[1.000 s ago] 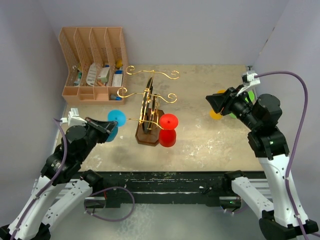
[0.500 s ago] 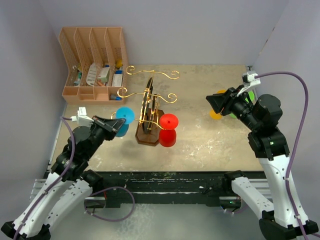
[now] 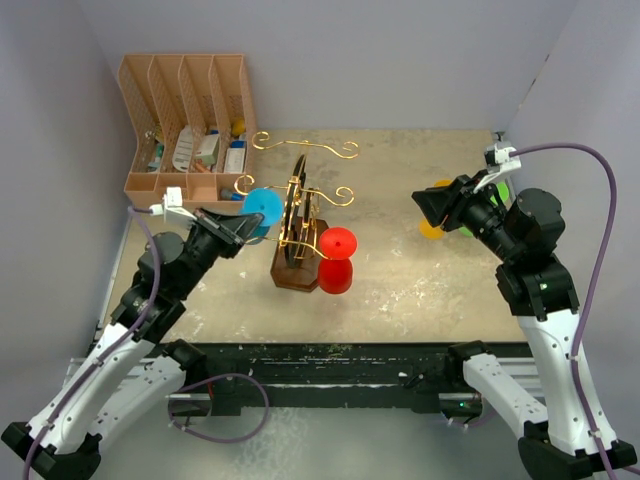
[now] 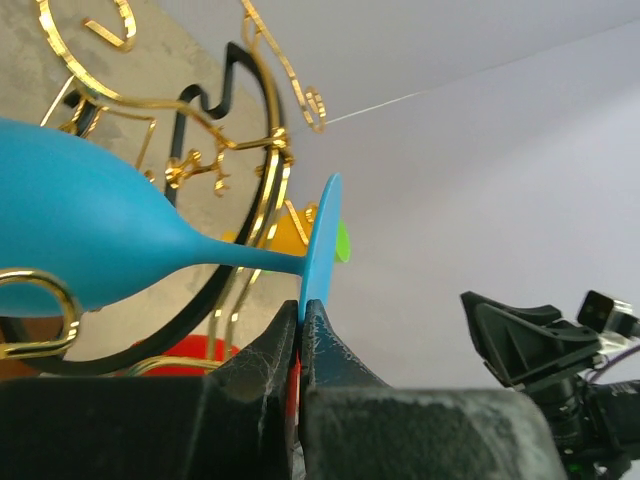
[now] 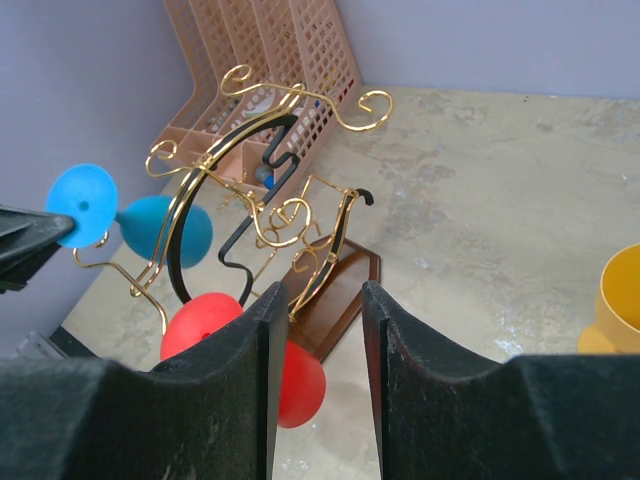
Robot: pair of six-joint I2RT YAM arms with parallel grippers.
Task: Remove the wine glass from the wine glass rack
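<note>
The wine glass rack (image 3: 298, 200) has gold wire arms on a brown wooden base (image 3: 296, 272) mid-table. A blue wine glass (image 3: 264, 206) is upside down at the rack's left. My left gripper (image 3: 243, 222) is shut on the rim of its foot (image 4: 318, 245). The blue bowl (image 5: 165, 230) sits among the gold arms (image 4: 270, 190); I cannot tell whether it rests on them. A red wine glass (image 3: 337, 245) hangs upside down on the rack's right side. My right gripper (image 3: 425, 205) hovers open at the right with nothing between its fingers (image 5: 250, 350).
A peach slotted organiser (image 3: 185, 120) with small items stands at the back left. A yellow glass (image 3: 432, 228) and a green object (image 3: 497, 185) sit behind my right gripper. Purple walls close in the back and both sides.
My left gripper has carried the blue glass up and to the right, from left of the rack to its gold arms. The right arm has stayed put.
</note>
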